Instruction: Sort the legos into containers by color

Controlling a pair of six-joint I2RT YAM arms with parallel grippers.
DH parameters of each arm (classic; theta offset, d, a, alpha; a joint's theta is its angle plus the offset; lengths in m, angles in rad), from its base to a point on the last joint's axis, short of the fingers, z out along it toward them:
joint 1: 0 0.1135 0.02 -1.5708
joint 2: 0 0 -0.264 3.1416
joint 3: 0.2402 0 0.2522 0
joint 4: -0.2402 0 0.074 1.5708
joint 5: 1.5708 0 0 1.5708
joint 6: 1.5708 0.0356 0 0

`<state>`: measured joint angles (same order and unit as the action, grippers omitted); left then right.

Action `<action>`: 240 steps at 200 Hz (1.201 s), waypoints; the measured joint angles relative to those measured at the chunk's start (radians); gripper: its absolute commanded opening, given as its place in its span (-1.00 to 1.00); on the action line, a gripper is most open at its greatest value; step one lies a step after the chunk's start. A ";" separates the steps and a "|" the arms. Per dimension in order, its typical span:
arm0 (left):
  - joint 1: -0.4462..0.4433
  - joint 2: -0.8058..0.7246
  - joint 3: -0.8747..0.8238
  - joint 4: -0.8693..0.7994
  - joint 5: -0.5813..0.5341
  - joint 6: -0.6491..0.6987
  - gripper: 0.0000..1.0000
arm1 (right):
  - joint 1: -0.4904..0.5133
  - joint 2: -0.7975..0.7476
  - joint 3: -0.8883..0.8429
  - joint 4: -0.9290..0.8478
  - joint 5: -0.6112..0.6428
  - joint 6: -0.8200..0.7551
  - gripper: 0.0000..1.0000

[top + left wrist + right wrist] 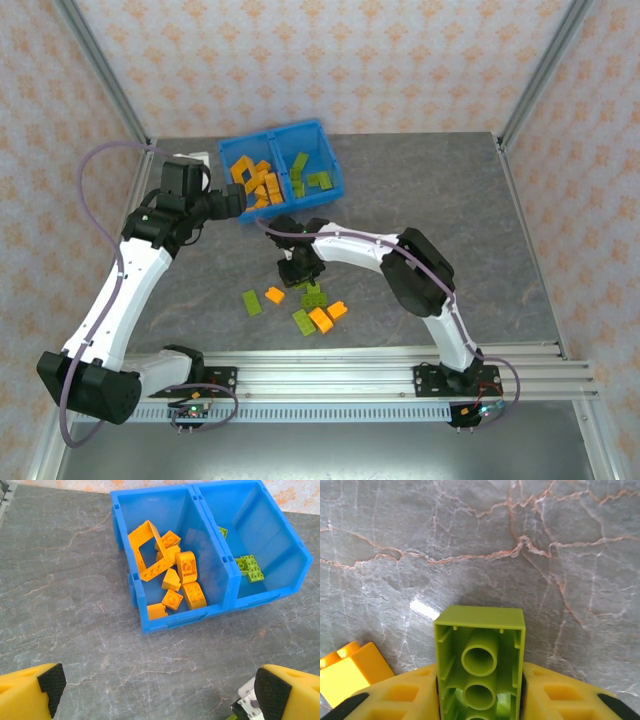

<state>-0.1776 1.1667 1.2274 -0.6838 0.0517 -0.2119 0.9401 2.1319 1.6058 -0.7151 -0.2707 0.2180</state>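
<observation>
**Green brick clamped in right claw, left claw apart by the bin**

Green brick (480, 655) sits closest to the right wrist camera, its hollow underside and round tubes facing the lens. The right gripper (480, 692) is clamped on its two sides with yellow fingers (400, 695). Below it lies the grey marbled table (530, 555), and an orange brick (350, 672) rests just beside the left finger.

From above, the right gripper (298, 272) hangs over the middle of the table, at the far edge of a loose cluster: four green bricks (252, 302) and three orange bricks (321, 319) near the arm bases.

The left gripper (240, 203) is just beside the near corner of the blue bin (270, 133). In its wrist view the black pads (52, 680) stand wide apart with nothing between them. The bin's left compartment holds a pile of orange pieces (170, 570); the right compartment holds green pieces (250, 567).
</observation>
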 measured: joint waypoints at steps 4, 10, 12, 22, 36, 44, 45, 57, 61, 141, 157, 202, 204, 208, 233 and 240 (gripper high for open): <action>0.000 0.000 -0.001 0.000 0.000 0.000 1.00 | 0.000 -0.002 0.000 -0.001 0.007 0.005 -0.41; 0.000 0.001 -0.001 0.001 0.000 -0.001 1.00 | 0.002 -0.005 -0.001 -0.002 0.017 0.003 -0.44; 0.000 0.001 -0.001 0.001 0.000 -0.002 1.00 | 0.002 -0.005 -0.001 -0.002 0.020 0.002 -0.45; 0.000 0.002 -0.001 0.002 0.001 -0.004 1.00 | 0.002 -0.016 -0.005 -0.003 0.040 0.005 -0.46; 0.000 0.002 -0.002 0.008 0.007 -0.004 1.00 | 0.002 -0.042 -0.011 -0.003 0.068 0.000 -0.47; 0.000 0.002 -0.003 0.015 0.018 -0.003 1.00 | 0.002 -0.063 -0.012 -0.003 0.087 -0.003 -0.48; 0.000 0.002 -0.004 0.016 0.019 -0.004 1.00 | 0.002 -0.066 -0.012 -0.003 0.088 -0.003 -0.48; 0.000 0.001 -0.010 0.029 0.036 -0.002 1.00 | -0.001 -0.111 -0.012 -0.002 0.118 -0.010 -0.50; 0.000 0.000 -0.014 0.035 0.044 -0.002 1.00 | -0.003 -0.130 -0.012 -0.001 0.127 -0.010 -0.50; 0.000 -0.117 -0.077 0.116 0.125 0.004 1.00 | -0.142 -0.286 0.167 0.116 0.355 -0.160 -0.53; 0.000 -0.122 -0.077 0.116 0.127 0.004 1.00 | -0.172 -0.178 0.309 0.124 0.385 -0.195 -0.53; 0.000 -0.145 -0.114 0.103 0.133 0.002 1.00 | -0.231 0.256 0.805 0.066 0.444 -0.231 -0.53; 0.000 -0.147 -0.116 0.103 0.132 0.001 1.00 | -0.235 0.279 0.832 0.059 0.444 -0.230 -0.53; 0.000 -0.151 -0.121 0.100 0.132 0.000 1.00 | -0.238 0.312 0.872 0.048 0.446 -0.228 -0.53; 0.000 -0.187 -0.151 0.087 0.125 -0.012 1.00 | -0.270 0.462 0.993 -0.006 0.430 -0.185 -0.46; 0.000 -0.199 -0.158 0.081 0.123 -0.017 1.00 | -0.280 0.473 0.984 -0.016 0.419 -0.172 -0.44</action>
<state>-0.1776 0.9680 1.0695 -0.6025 0.1749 -0.2287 0.6598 2.6049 2.5900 -0.7311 0.1482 0.0463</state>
